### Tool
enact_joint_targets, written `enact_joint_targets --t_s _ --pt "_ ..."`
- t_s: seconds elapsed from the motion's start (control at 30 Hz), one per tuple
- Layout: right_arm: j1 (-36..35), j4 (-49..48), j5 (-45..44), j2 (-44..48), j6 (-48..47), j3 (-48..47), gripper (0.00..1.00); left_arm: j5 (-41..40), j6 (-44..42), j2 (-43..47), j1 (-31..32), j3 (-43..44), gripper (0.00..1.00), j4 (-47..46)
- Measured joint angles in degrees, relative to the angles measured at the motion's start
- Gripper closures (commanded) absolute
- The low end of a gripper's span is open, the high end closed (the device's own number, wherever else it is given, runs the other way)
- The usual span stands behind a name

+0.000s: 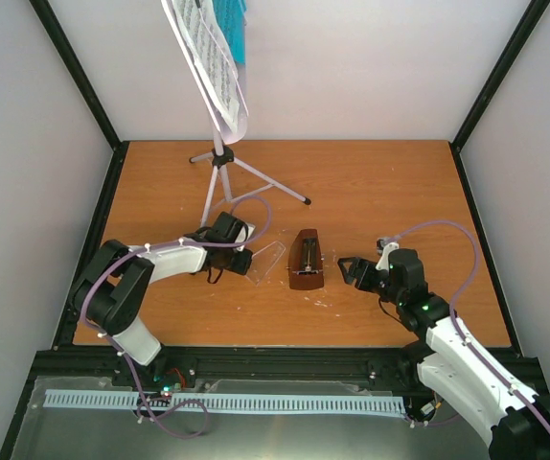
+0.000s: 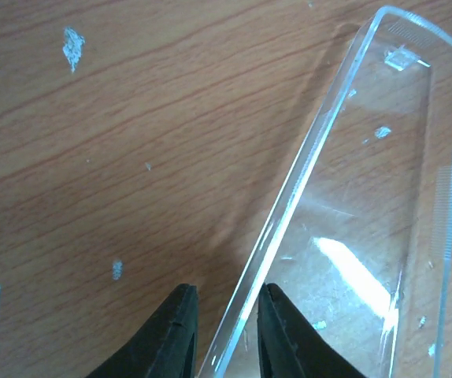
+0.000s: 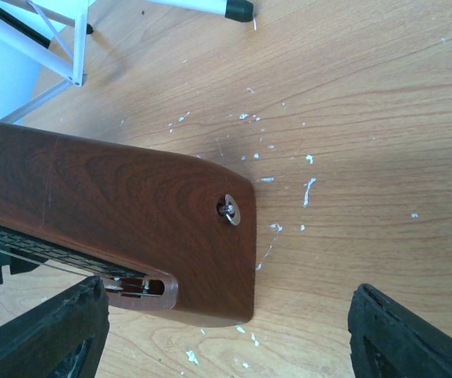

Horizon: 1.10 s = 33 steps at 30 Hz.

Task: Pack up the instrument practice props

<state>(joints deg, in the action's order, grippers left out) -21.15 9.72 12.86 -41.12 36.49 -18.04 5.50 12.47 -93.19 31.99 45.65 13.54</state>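
- Metronome (image 1: 306, 261): brown, standing upright near the middle of the desk (image 1: 400, 192).
- Clear cover (image 2: 368, 197): off the metronome, flat just left of it.
- Left tool (image 2: 227, 331): narrow, one finger on each side of the cover's rim; cannot tell if it pinches.
- Right tool (image 1: 350, 271): wide, just right of the metronome, holding nothing.
- Music stand (image 1: 219, 158): upright behind the metronome, carrying sheet music (image 1: 208, 57) and teal booklet (image 1: 235, 29).

Metronome (image 1: 306, 261) mid-table, stand legs (image 1: 265, 180) behind left, gap between them

Left arm (image 1: 171, 257) reaches low, jaws narrow (a slim gap); right arm (image 1: 455, 345) higher, jaws wide apart.
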Motion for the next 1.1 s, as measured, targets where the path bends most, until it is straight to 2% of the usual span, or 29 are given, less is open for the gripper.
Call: enact_joint_targets --t_s 0.2,0.3,0.37,0.63,0.77,0.97,1.1 --pt "0.0 -0.1 0.0 0.4 0.2 0.0 0.18 -0.3 0.0 -0.4 0.1 0.0 0.8 0.3" --pt "0.0 0.0 0.0 0.3 0.3 0.0 0.18 -0.7 0.0 -0.4 0.2 0.0 0.72 0.5" --pt "0.0 0.1 0.0 0.3 0.4 0.0 0.18 -0.8 0.1 -0.4 0.2 0.0 0.72 0.6" --pt "0.0 1.2 -0.2 3.3 1.1 0.2 0.19 -0.8 -0.1 -1.4 0.4 0.9 0.92 0.9" --pt "0.0 1.6 -0.3 3.7 1.1 0.2 0.18 -0.8 0.1 -1.4 0.6 0.9 0.99 0.9" --pt "0.0 2.2 -0.3 3.7 1.1 0.2 0.18 -1.3 0.5 -0.1 0.6 0.5 1.0 1.1" --pt "0.0 3.0 -0.3 4.0 0.7 0.0 0.16 -1.5 1.2 4.6 0.6 -0.9 1.0 1.2"
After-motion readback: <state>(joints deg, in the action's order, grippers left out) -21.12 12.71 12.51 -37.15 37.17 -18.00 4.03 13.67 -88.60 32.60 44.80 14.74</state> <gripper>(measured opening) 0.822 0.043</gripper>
